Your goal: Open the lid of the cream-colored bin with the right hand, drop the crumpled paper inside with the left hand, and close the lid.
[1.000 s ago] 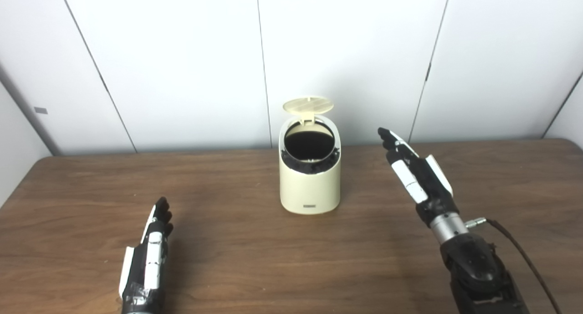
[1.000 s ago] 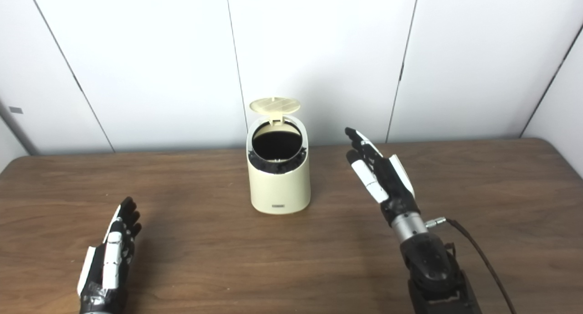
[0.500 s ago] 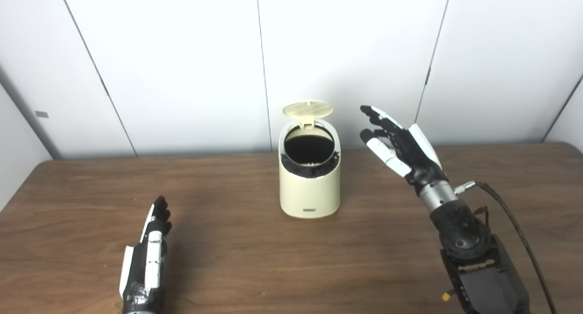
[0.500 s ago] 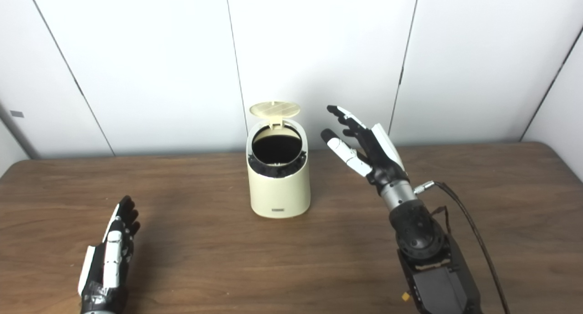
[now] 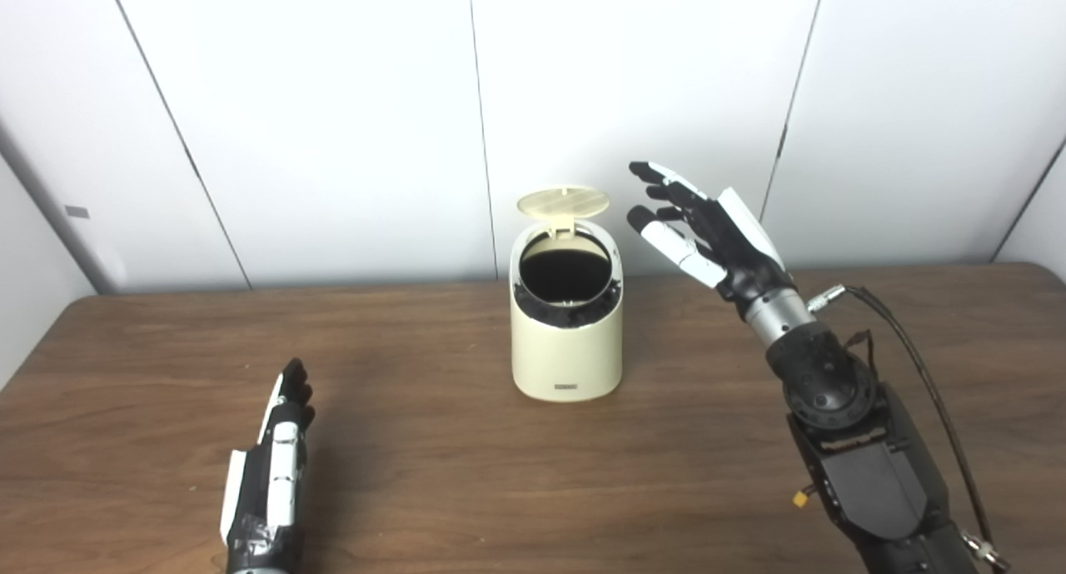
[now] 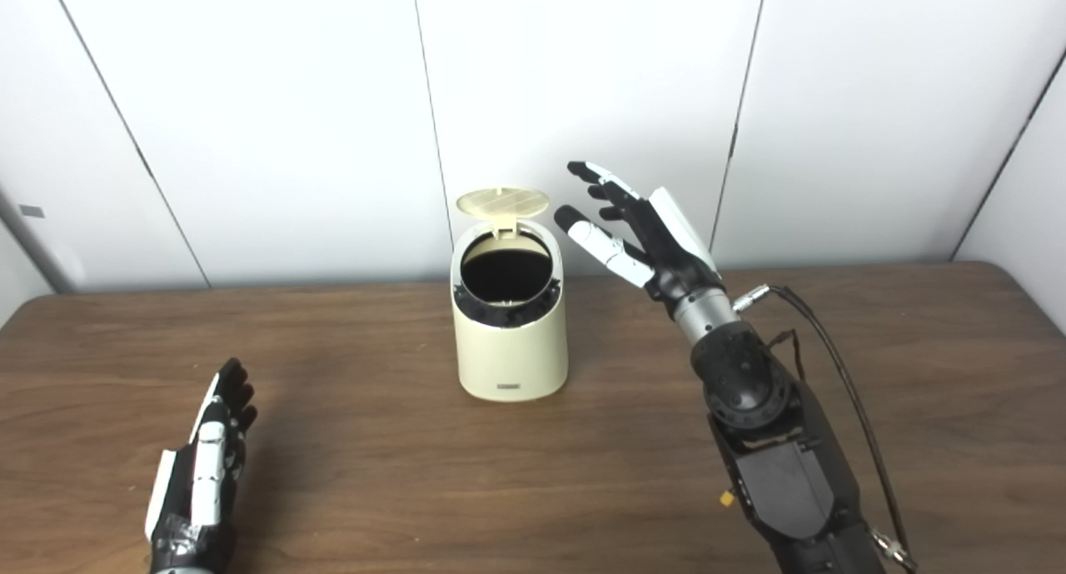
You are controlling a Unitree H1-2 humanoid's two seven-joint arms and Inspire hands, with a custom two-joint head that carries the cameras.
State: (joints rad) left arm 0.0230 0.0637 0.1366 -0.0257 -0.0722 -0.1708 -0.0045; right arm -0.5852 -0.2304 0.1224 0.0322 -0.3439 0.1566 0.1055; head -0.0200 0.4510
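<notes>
In my left eye view the cream-colored bin (image 5: 567, 341) stands upright at the middle of the wooden bench (image 5: 433, 466), toward the far edge and close to the white wall panels (image 5: 333, 116). Its lid (image 5: 563, 202) is tipped up on the rear hinge, leaving the dark round mouth open to me. My right robot hand (image 5: 708, 228) hangs in the air just to the right of the lid, at about its height and apart from it, fingers spread and holding nothing. A black cable (image 5: 908, 349) loops out from the wrist and runs down along the forearm. My left robot hand (image 5: 271, 474) lies low at the near left of the bench, well apart from the bin, fingers straight and side by side, also holding nothing. I cannot see any crumpled paper here; the bin's inside is only a dark hollow.

In my right eye view the same layout shows: the bin (image 6: 510, 332) has its lid (image 6: 503, 200) raised, the right robot hand (image 6: 645, 237) is spread beside the lid without touching it, and the left robot hand (image 6: 200, 470) is flat near the bench's front edge.
</notes>
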